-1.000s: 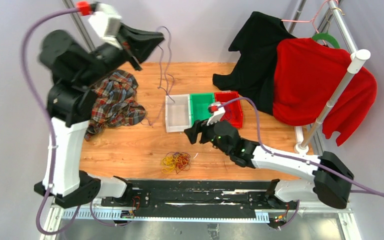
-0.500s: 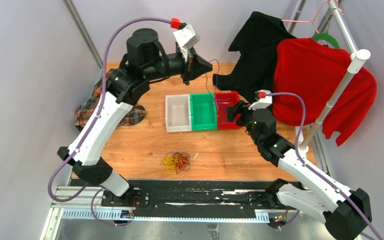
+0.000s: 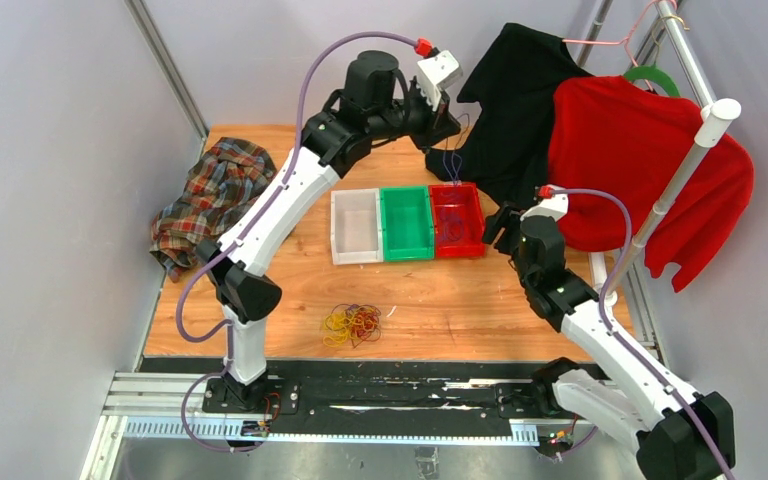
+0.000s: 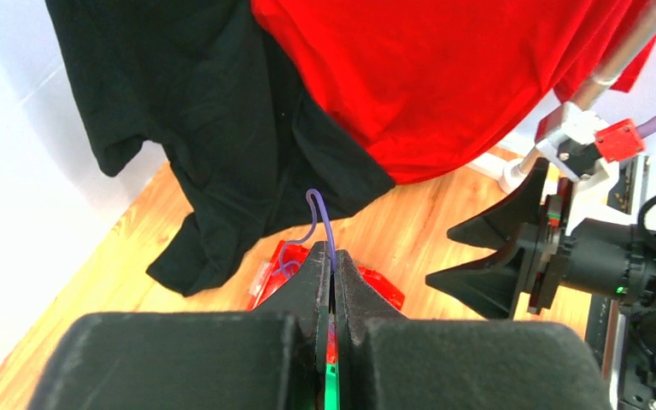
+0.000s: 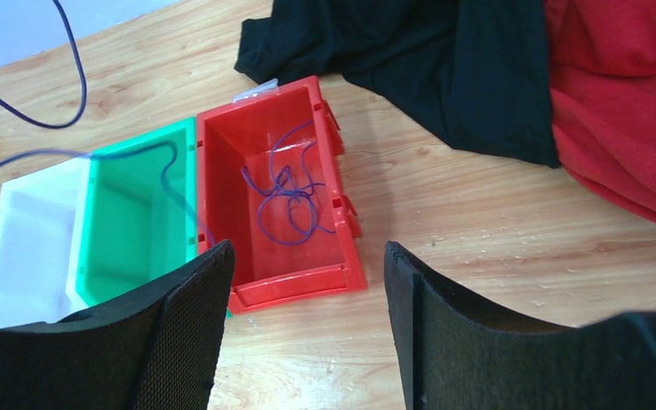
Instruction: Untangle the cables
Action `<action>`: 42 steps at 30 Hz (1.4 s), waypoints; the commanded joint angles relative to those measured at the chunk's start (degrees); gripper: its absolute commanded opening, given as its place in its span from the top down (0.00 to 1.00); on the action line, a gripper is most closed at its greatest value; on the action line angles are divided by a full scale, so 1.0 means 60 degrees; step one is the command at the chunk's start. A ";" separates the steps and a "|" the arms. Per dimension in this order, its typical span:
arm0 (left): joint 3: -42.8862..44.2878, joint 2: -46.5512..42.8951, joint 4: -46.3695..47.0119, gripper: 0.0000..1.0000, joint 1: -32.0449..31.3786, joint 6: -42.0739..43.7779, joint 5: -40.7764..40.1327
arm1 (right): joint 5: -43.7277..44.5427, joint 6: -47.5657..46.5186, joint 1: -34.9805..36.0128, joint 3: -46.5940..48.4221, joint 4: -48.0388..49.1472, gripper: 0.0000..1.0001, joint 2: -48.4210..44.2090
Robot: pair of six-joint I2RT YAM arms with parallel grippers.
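Note:
My left gripper (image 3: 452, 122) hangs above the back of the red bin (image 3: 476, 238) and is shut on a purple cable (image 3: 452, 170). That cable droops from the jaws into the bin. The left wrist view shows the purple cable (image 4: 319, 215) looping out of the closed left gripper (image 4: 333, 254). In the right wrist view its lower part lies coiled as purple cable (image 5: 288, 202) on the floor of the red bin (image 5: 335, 278). My right gripper (image 3: 501, 226) stands open just right of the bin, holding nothing. A tangle of yellow and dark red cables (image 3: 352, 323) lies near the table's front.
A green bin (image 3: 406, 222) and a white bin (image 3: 354, 226) adjoin the red one on its left. A plaid shirt (image 3: 212, 196) lies at the left. A black garment (image 3: 520, 110) and a red sweater (image 3: 640, 160) hang from the rack (image 3: 678, 178) at the right.
My left arm has swung from the far left across to above the red bin, carrying the purple cable. My right arm has moved from mid-table to beside the red bin, its jaws narrowing slightly.

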 commanded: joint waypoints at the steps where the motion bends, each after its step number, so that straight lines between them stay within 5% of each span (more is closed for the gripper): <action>1: 0.0063 0.0039 0.0514 1.00 -0.0059 0.0215 -0.0308 | 0.0242 -0.0080 -0.0292 -0.0108 -0.0272 0.36 0.0069; 14: -0.0102 0.0615 0.1579 1.00 -0.0066 0.0448 -0.1542 | 0.0191 0.0107 -0.0554 -0.0394 -0.0426 0.38 -0.0160; 23: -0.1523 0.0939 0.1042 1.00 -0.0072 0.0707 -0.1390 | 0.0063 0.0003 -0.0782 -0.0343 -0.0661 0.39 -0.0422; 31: -0.2334 0.1521 0.0817 1.00 -0.0196 0.0776 -0.1496 | -0.0144 -0.0048 -0.1051 -0.0104 -0.0957 0.27 -0.0349; 42: -0.2898 0.2473 0.0645 1.00 -0.0646 0.1589 -0.2208 | -0.0300 0.0011 -0.1132 0.0079 -0.1002 0.26 -0.0089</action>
